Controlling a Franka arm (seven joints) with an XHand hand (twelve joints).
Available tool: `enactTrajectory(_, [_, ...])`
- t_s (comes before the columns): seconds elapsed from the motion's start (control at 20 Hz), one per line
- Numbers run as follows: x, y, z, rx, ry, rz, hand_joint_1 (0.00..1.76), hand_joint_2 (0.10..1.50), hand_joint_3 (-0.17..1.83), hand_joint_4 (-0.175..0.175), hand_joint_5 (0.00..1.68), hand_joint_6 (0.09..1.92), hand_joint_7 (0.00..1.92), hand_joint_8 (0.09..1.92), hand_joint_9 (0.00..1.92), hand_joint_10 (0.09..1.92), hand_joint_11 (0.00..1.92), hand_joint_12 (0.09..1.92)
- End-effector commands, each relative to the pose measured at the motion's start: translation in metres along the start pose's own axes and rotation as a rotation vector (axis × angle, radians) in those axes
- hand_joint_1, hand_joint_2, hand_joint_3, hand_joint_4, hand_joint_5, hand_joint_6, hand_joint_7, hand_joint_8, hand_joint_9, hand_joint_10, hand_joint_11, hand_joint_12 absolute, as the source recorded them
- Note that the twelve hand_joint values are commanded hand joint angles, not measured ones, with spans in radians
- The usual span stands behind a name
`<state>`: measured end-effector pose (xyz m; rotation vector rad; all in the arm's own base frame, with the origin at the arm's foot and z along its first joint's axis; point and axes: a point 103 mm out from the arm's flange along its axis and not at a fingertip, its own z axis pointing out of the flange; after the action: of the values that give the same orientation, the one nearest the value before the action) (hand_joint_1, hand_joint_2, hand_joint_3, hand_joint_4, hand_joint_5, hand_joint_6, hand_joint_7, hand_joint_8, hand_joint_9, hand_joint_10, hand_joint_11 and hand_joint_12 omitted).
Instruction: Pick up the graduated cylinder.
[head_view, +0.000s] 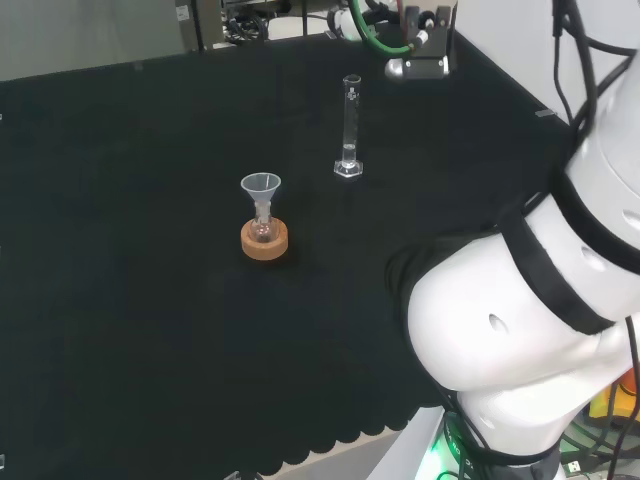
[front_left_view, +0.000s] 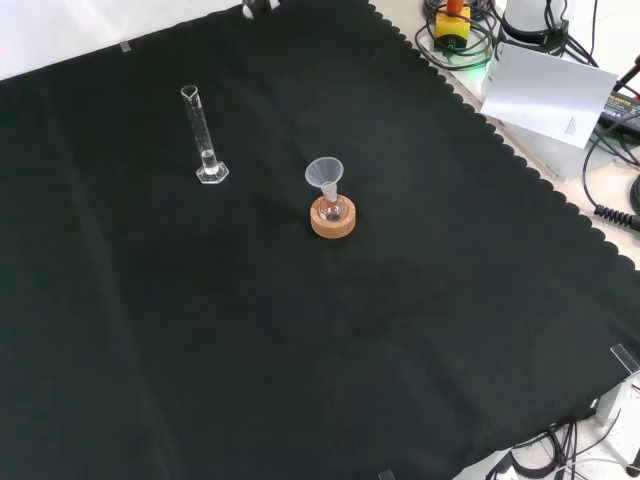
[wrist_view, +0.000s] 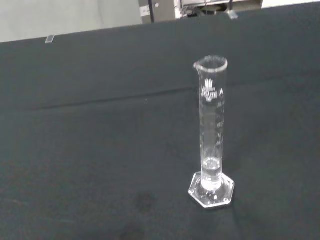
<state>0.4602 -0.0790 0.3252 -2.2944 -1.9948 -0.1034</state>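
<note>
Black cloth (front_left_view: 300, 380) covers the bench, and two pieces of clear ware stand on it, apart from each other.

The graduated cylinder (head_view: 349, 125) stands upright on its flat six-sided foot, untouched. In the head view it is a little right of the middle and toward the far side of the cloth; in the front view the graduated cylinder (front_left_view: 203, 138) stands in the upper left part of the cloth. Seen close from the wrist view, the graduated cylinder (wrist_view: 212, 132) is a narrow clear tube with a pouring lip at its rim and white markings down its side, its foot flat on the cloth.

A small clear flask sits in a cork ring stand (head_view: 265, 240), with a clear funnel (head_view: 261, 189) set in its neck. In the head view this stand is nearer and to the left of the cylinder. In the front view the cork ring stand (front_left_view: 333, 217) and its funnel (front_left_view: 324, 173) are to the right of the cylinder and slightly lower.

The arm's white links (head_view: 540, 300) bulk large at the right of the head view. Whether the hand's fingers are spread or curled cannot be told from these views.
</note>
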Motion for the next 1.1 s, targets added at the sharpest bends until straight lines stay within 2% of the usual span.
enactTrajectory(0.05, [-0.030, 0.027, 0.024, -0.014, 0.107, -0.006, 0.31, 1.16, 0.24, -0.035, 0.26, 0.09, 0.06, 0.58, 0.23, 0.72, 0.04, 1.41])
enactTrajectory(0.5, [-0.052, 0.047, 0.058, -0.051, 0.226, -0.010, 0.47, 1.06, 0.21, -0.025, 0.26, 0.09, 0.05, 0.61, 0.20, 0.71, 0.04, 1.41])
enactTrajectory(0.55, [-0.051, 0.049, 0.062, -0.039, 0.228, -0.023, 0.48, 1.06, 0.21, -0.023, 0.27, 0.09, 0.05, 0.61, 0.20, 0.72, 0.04, 1.41])
enactTrajectory(0.6, [-0.048, 0.051, 0.068, -0.037, 0.214, 0.002, 0.49, 1.05, 0.21, -0.023, 0.27, 0.09, 0.05, 0.61, 0.21, 0.72, 0.04, 1.41])
enactTrajectory(0.65, [-0.046, 0.052, 0.073, -0.035, 0.216, 0.005, 0.50, 1.04, 0.21, -0.022, 0.27, 0.09, 0.05, 0.62, 0.21, 0.72, 0.04, 1.41])
enactTrajectory(0.85, [-0.050, 0.059, 0.093, -0.013, 0.273, -0.017, 0.52, 1.02, 0.21, -0.023, 0.27, 0.09, 0.03, 0.61, 0.20, 0.71, 0.03, 1.41])
enactTrajectory(1.1, [-0.062, 0.066, 0.114, -0.014, 0.342, -0.038, 0.54, 1.00, 0.22, -0.026, 0.23, 0.09, 0.00, 0.51, 0.14, 0.70, 0.00, 1.40])
